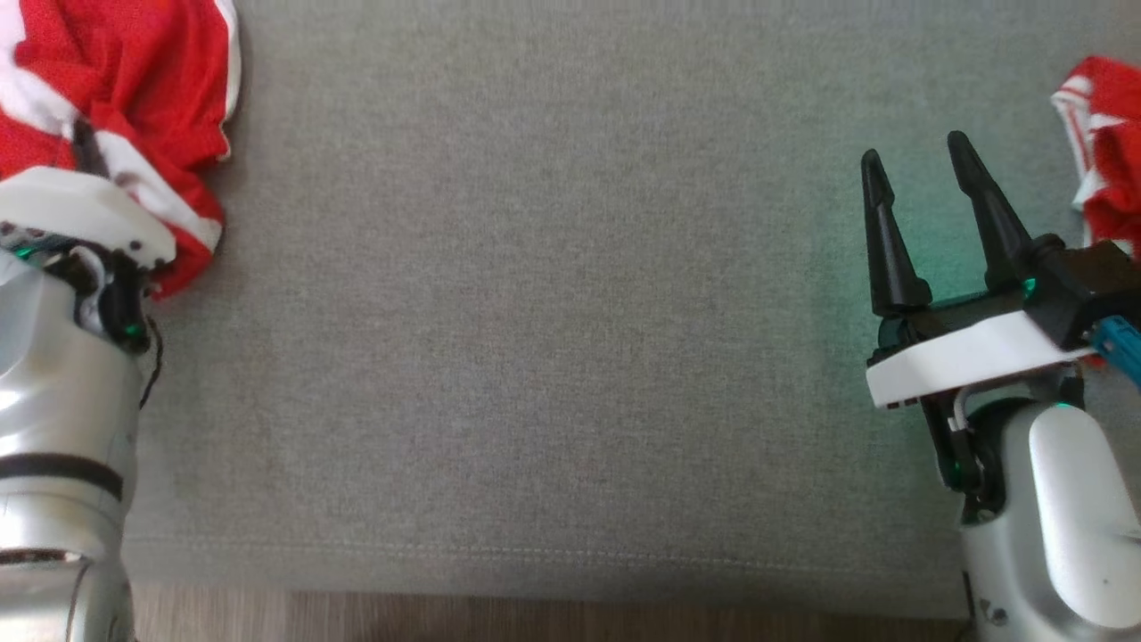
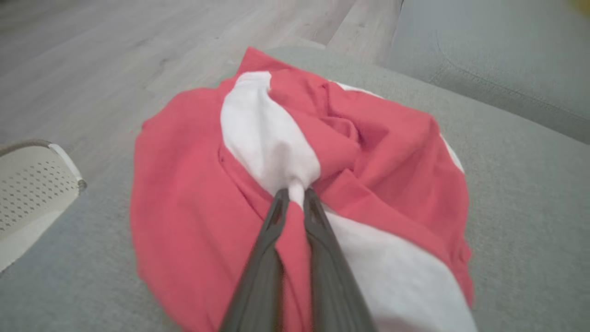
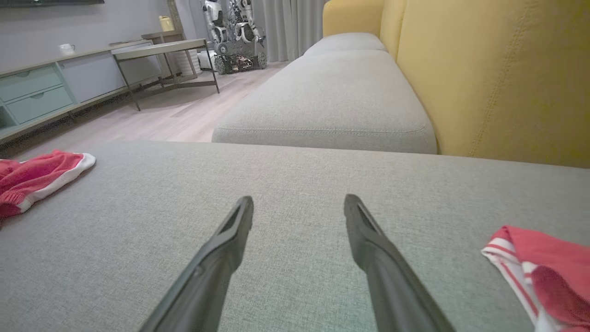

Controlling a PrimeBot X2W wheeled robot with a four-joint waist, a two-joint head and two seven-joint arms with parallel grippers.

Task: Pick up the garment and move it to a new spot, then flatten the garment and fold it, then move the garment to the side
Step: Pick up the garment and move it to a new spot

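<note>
A red and white garment (image 2: pixel 184 207) lies crumpled in a loose mound on the grey cushion (image 2: pixel 530 207), at the cushion's far left corner as seen from the robot's head, with its outer folds close to the cushion's edge. The fabric is mostly red, and broad white bands twist through the folds. One white band climbs the middle of the heap and another spreads across the side nearest the wrist camera. The cloth is bunched and rumpled, neither flattened nor folded. The left tool (image 2: pixel 295 193) has its two dark fingers pressed together on a pinch of white and red fabric at the middle of the mound.
</note>
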